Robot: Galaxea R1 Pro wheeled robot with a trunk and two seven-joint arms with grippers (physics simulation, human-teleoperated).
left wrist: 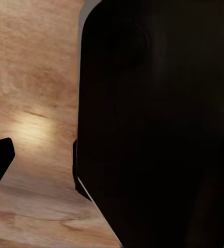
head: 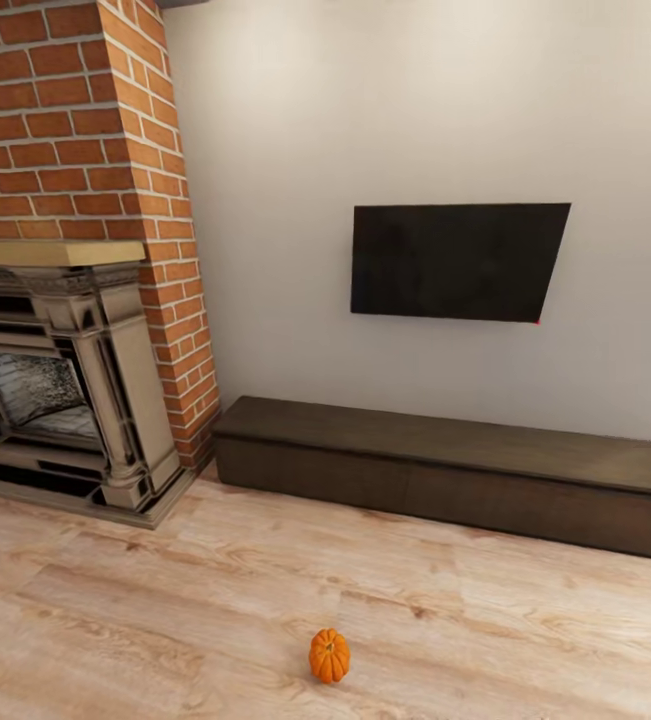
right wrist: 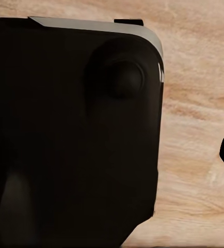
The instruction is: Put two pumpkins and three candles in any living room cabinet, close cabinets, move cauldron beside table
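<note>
Living room, light wood plank floor (head: 165, 600) running to a pale grey wall at the far side. Item: one pumpkin (head: 329, 655), orange, ribbed, upright on the near floor, standing alone and well apart from all furniture; by its open position it reads as awaiting collection rather than stowed. Item: cabinet (head: 445, 470), long, low, dark brown, set against the far wall beyond the pumpkin; its flat fronts appear flush and closed, so a front would need opening before anything goes in. Item: wall television (head: 458, 261), black, mounted above the cabinet. Item: red brick chimney breast (head: 65, 110) at far left, with an ornate grey fireplace (head: 65, 390) at its base, touching the cabinet's left end or just beside it. Obstructions: nothing lies between pumpkin and cabinet. Wrist views: each shows a large dark part of the robot's own body over the plank floor, with a small black tip at the frame edge; whether either hand is apart or together cannot be told, and nothing is seen held.
</note>
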